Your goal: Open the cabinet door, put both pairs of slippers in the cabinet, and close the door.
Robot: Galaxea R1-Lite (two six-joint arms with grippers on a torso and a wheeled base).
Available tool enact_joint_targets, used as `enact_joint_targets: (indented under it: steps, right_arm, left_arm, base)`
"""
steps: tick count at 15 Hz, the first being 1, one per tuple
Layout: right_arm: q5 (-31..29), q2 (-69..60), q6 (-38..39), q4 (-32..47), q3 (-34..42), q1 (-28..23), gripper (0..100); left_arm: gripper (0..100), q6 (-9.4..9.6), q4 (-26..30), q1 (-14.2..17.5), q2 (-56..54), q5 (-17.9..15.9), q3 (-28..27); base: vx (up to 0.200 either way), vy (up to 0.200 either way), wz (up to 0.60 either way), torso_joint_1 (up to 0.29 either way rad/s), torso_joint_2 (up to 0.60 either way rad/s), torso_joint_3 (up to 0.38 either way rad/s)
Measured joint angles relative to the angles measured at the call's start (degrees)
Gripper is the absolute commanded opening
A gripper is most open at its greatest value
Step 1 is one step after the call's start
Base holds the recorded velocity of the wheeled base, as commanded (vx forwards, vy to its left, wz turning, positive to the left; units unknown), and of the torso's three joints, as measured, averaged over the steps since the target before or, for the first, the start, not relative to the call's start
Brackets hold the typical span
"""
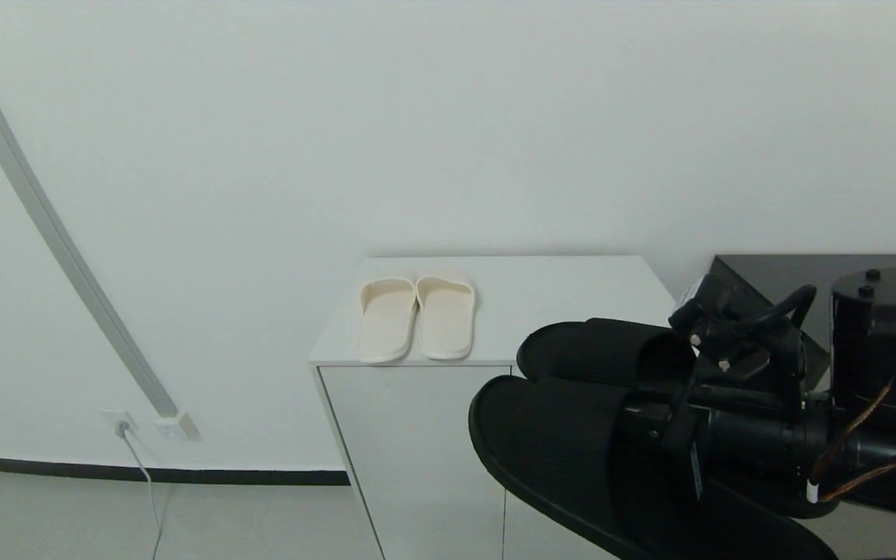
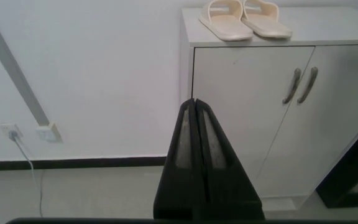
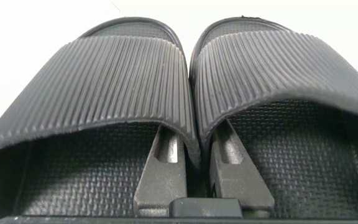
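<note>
A cream pair of slippers [image 1: 417, 317] lies side by side on top of the white cabinet [image 1: 409, 435], near its front left edge; it is also in the left wrist view [image 2: 244, 17]. The cabinet's two doors are closed, with paired handles [image 2: 301, 85] at the middle. My right gripper [image 3: 194, 163] is shut on the black pair of slippers [image 1: 572, 404], pinching the two inner strap edges [image 3: 191, 81] together, and holds them in the air in front of the cabinet's right half. My left gripper [image 2: 195, 124] is shut with nothing in it, low and off the cabinet's left front.
A dark low unit [image 1: 798, 272] stands right of the cabinet. On the white wall to the left runs a slanted grey conduit [image 1: 51, 225] down to a socket [image 1: 120, 422] with a cable plugged in. Pale floor [image 2: 73, 193] lies open left of the cabinet.
</note>
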Motion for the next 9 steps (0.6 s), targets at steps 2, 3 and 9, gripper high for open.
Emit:
enact_joint_targets:
  steps: [2,3,9]
  right_arm:
    - [0.0,0.3,-0.1,0.4,0.4,0.1,0]
    - [0.0,0.4,-0.1,0.4,0.5,0.1,0]
    - [-0.1,0.8,-0.1,0.4,0.7,0.0,0]
  left_arm:
    - [0,0.0,0.0,0.0,0.0,0.1,0.0]
    - [0,0.0,0.0,0.0,0.0,0.1,0.0]
    - [0,0.0,0.0,0.0,0.0,0.1,0.0]
  base:
    - [0.0,0.0,0.0,0.0,0.0,0.0]
    - [0.0,0.0,0.0,0.0,0.0,0.0]
    - [0.0,0.0,0.0,0.0,0.0,0.0]
